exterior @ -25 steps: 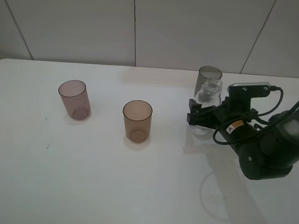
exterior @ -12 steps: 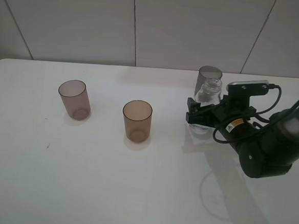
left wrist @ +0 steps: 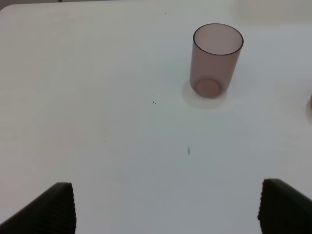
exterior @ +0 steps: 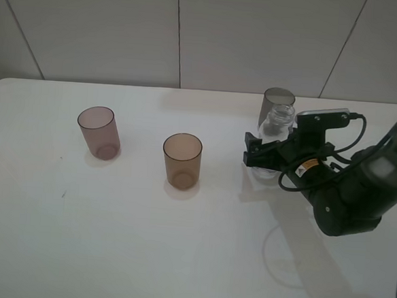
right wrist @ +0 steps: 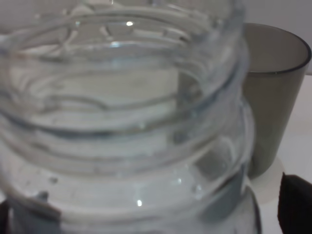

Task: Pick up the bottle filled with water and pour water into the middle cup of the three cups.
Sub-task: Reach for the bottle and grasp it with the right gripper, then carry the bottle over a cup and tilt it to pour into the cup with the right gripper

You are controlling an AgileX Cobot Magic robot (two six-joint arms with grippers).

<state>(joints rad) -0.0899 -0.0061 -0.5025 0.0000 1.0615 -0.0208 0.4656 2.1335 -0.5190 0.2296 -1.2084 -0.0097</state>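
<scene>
The clear capless bottle (exterior: 276, 124) stands upright on the white table right of centre, just in front of the dark grey cup (exterior: 277, 100). My right gripper (exterior: 263, 153) is open, with a finger on each side of the bottle's lower body. In the right wrist view the bottle's threaded neck (right wrist: 122, 122) fills the frame, with the grey cup (right wrist: 273, 97) behind it. The brown-orange middle cup (exterior: 182, 160) stands upright to the bottle's left. The pinkish-mauve cup (exterior: 99, 132) stands further left. My left gripper (left wrist: 165, 209) is open and empty, short of the mauve cup (left wrist: 216, 61).
The white table (exterior: 110, 238) ends at a grey panelled wall behind the cups. The right arm's dark body (exterior: 348, 200) and cables lie right of the bottle. The left arm does not show in the high view.
My right gripper has slid a little further left around the bottle. The bottle and the cups have not moved.
</scene>
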